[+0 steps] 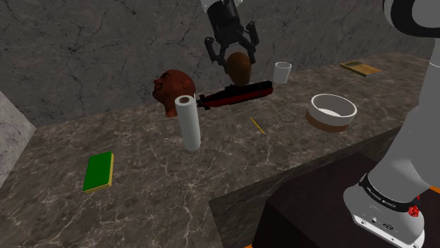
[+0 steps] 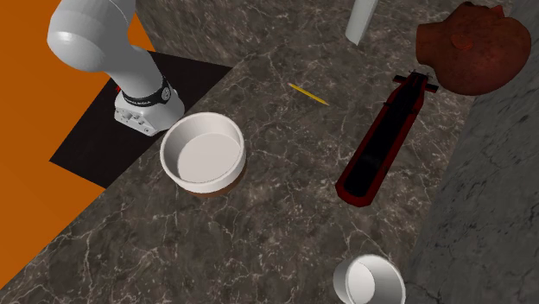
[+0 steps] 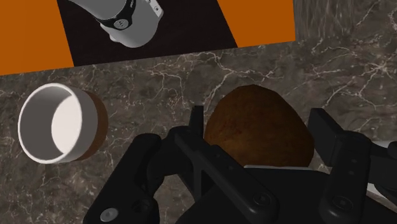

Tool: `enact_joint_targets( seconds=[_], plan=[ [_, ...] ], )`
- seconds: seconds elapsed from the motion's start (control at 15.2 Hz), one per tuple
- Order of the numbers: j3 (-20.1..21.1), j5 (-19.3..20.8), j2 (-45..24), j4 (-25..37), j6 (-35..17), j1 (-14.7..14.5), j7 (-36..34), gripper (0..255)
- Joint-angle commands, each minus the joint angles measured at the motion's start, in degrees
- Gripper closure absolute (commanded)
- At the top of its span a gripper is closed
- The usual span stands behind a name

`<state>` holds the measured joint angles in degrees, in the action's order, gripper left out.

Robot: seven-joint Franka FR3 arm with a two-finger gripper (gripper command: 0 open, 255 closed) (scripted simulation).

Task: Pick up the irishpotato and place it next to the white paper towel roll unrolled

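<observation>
A brown potato (image 1: 238, 66) hangs in the air, clasped between the black fingers of my gripper (image 1: 237, 56), well above the dark marble counter (image 1: 155, 176). The wrist view shows the potato (image 3: 259, 130) close up, pinched between the fingers of my gripper (image 3: 261, 137), with the counter far below it. A white paper towel roll (image 1: 188, 122) stands upright on the counter, toward the shoulder view's left of my gripper and lower down. Its lower part (image 2: 362, 19) also shows in the second exterior view.
A dark red head-shaped object (image 1: 168, 91) and a long red and black tray (image 1: 236, 94) lie behind the roll. A white bowl (image 1: 332, 110), a white cup (image 1: 283, 72), a thin yellow stick (image 1: 257, 125), a green pad (image 1: 99, 171) and a flat yellow-brown item (image 1: 361, 68) sit on the counter.
</observation>
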<state>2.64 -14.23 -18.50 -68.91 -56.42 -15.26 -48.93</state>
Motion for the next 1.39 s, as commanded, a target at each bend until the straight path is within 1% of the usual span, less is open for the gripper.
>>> enact_joint_targets(
  seconds=[0.0, 0.59, 1.32],
  plan=[
    [0.0, 0.2, 0.6, -2.4, -1.8, -0.1, 0.5, 255],
    [-0.2, 1.0, 2.3, -11.8, -9.3, -0.3, 2.3, 255],
    [-0.2, 1.6, 2.5, -20.5, -17.6, -0.6, 4.2, 255]
  ],
)
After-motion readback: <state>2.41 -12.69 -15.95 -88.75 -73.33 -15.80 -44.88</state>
